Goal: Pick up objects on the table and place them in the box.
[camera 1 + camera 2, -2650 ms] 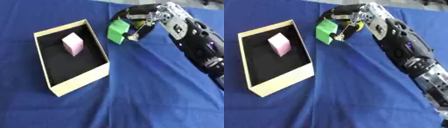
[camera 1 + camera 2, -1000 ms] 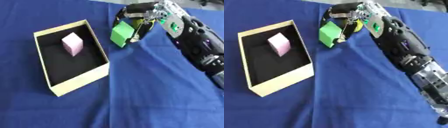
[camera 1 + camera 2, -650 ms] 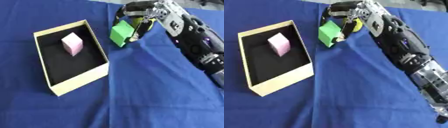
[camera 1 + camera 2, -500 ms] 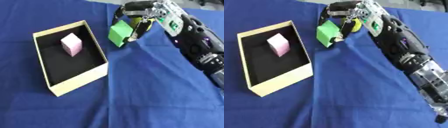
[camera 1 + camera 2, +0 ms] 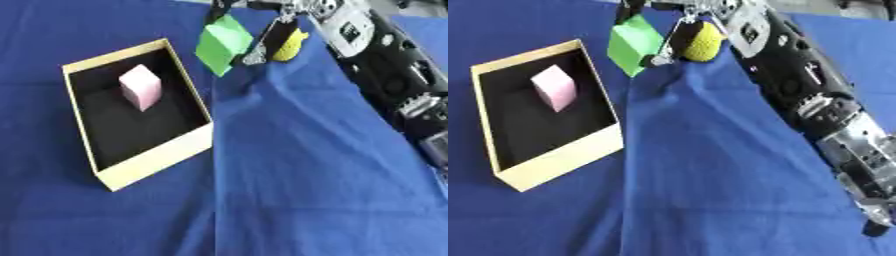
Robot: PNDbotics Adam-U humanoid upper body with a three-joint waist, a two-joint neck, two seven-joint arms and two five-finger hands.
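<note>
Right eye view: right arm comes in from the lower right and stretches diagonally to the top centre. The right hand sits at the top edge, its fingers curled down around a green block, pinching it. The block is tilted, one corner pointing down, held off the blue cloth just past the box's far right corner. It's a plain bright green cube-like block with lighter top face and darker side.

A yellow ball-like object shows just behind the fingers; can't tell whether it's touching them or not.

The cardboard box has tan walls and black inside and lies left of centre. A pink block rests inside it, toward the far end.

The left hand doesn't show in either view.
</note>
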